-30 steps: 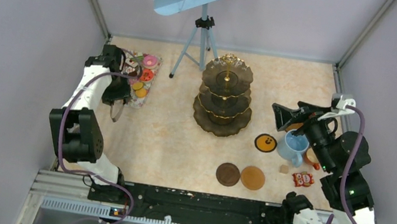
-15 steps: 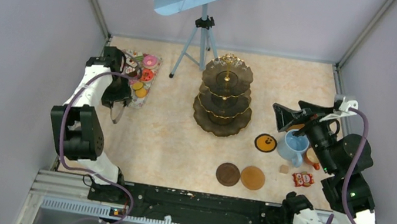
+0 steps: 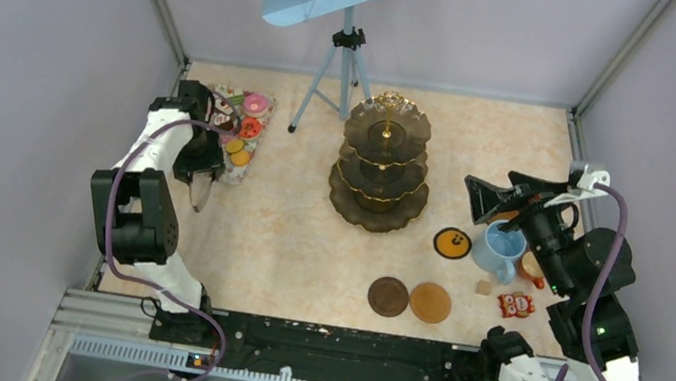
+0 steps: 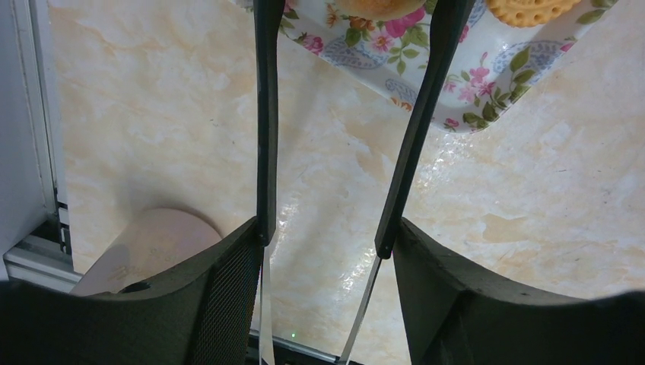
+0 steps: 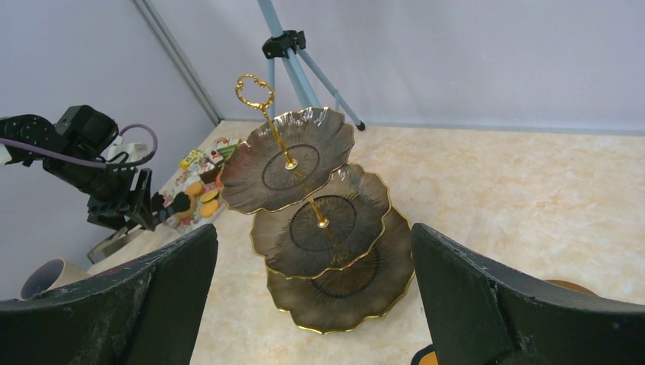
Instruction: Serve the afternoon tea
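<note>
Left elbow (image 3: 133, 216) is shifting slightly; left fingers (image 4: 205, 304) are pinching slim black tongs (image 4: 265, 114) at the floral mat (image 4: 456, 99); right fingers (image 5: 152, 304) are gaping, empty; scalloped gold-rimmed stand (image 3: 383, 162) is standing mid-bench.

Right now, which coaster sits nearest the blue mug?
The black-rimmed orange coaster, just left of the blue mug; the dark brown coaster and tan coaster lie farther off.

Counted: one three-tier stand (image 3: 382, 162), centre frame; one light blue mug (image 3: 500, 249), right; two brown coasters (image 3: 388, 296), lower centre; one round orange-and-black item (image 3: 452, 243) beside the mug. One floral mat (image 3: 231, 174), upper left; its cakes (image 3: 250, 127) too small to count.
</note>
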Controlling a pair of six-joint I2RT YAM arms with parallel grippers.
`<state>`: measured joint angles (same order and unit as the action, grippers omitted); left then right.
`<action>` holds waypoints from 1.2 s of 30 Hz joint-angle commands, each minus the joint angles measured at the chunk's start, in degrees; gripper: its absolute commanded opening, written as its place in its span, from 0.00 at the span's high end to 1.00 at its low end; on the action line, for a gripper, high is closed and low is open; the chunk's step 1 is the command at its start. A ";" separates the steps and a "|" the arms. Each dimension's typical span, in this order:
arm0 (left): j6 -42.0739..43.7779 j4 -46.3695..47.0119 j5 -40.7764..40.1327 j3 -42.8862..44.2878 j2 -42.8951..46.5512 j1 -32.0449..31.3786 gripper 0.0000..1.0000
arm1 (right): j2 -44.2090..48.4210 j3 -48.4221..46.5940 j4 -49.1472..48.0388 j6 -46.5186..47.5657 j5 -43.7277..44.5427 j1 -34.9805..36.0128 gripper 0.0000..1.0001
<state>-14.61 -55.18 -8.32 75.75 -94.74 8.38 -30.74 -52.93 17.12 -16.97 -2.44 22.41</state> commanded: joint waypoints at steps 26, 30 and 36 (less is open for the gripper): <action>0.86 4.03 4.85 1.74 -3.58 1.73 0.30 | -0.57 -0.10 -2.92 0.12 0.25 0.70 0.05; 0.40 4.55 4.65 0.47 -3.21 1.73 0.32 | -0.55 0.10 -3.09 -0.02 0.23 0.75 0.05; 0.47 6.67 3.19 -3.27 -1.32 1.73 0.31 | -1.06 0.26 -3.33 -0.21 -0.16 0.76 0.05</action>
<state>-14.24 -50.46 -4.43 74.26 -98.13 9.76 -31.03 -52.90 16.49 -16.99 -2.44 22.41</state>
